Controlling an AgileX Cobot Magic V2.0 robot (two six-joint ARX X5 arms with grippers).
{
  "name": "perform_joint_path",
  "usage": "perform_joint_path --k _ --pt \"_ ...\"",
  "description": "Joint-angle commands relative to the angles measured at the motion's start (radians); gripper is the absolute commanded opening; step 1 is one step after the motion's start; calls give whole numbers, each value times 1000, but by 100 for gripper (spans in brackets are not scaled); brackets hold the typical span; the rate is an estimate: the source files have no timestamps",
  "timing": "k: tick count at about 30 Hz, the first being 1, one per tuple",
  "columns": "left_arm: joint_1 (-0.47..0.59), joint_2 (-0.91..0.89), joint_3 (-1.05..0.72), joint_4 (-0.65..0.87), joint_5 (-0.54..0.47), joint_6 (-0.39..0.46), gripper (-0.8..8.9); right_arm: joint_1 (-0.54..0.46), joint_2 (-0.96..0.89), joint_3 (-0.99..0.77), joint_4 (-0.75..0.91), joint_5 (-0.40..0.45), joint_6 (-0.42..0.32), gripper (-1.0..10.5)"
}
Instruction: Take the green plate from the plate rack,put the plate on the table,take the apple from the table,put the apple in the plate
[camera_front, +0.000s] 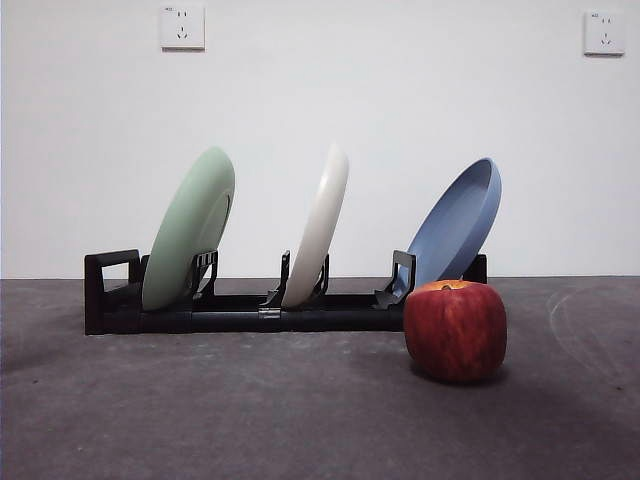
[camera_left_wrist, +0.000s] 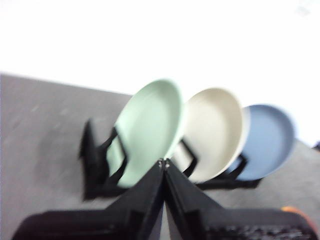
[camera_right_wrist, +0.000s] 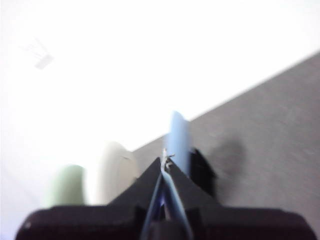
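Note:
The green plate (camera_front: 188, 228) leans in the leftmost slot of the black plate rack (camera_front: 240, 310); it also shows in the left wrist view (camera_left_wrist: 147, 130) and as a blur in the right wrist view (camera_right_wrist: 67, 184). The red apple (camera_front: 455, 330) stands on the table (camera_front: 250, 410) in front of the rack's right end. My left gripper (camera_left_wrist: 164, 162) is shut with nothing in it, some way back from the green plate. My right gripper (camera_right_wrist: 165, 157) is shut and holds nothing, back from the rack's blue-plate end. Neither gripper shows in the front view.
A white plate (camera_front: 318, 225) stands in the middle slot and a blue plate (camera_front: 458, 222) leans in the right slot, just behind the apple. The wall with two sockets rises behind the rack.

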Motion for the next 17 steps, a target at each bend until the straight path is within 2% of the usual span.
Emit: perform_joint_path --k 1,6,9,12,15,17 --pt "0 57 115 -15 71 -43 -6 1 92 116 -16 -74 36 -3" --pt "0 190 306 -32 216 -72 -6 1 275 332 -125 -214 36 -3" --pt "0 292 449 -141 276 -76 -6 1 398 480 -251 -297 26 -3" --pt "0 406 607 -296 315 -68 -5 1 518 628 -385 -409 -75 -1" --pt "-1 522 757 -452 346 30 -3 3 631 768 -521 -488 -186 16" --pt "-1 603 855 -558 348 112 3 19 693 855 -600 -489 -248 144"
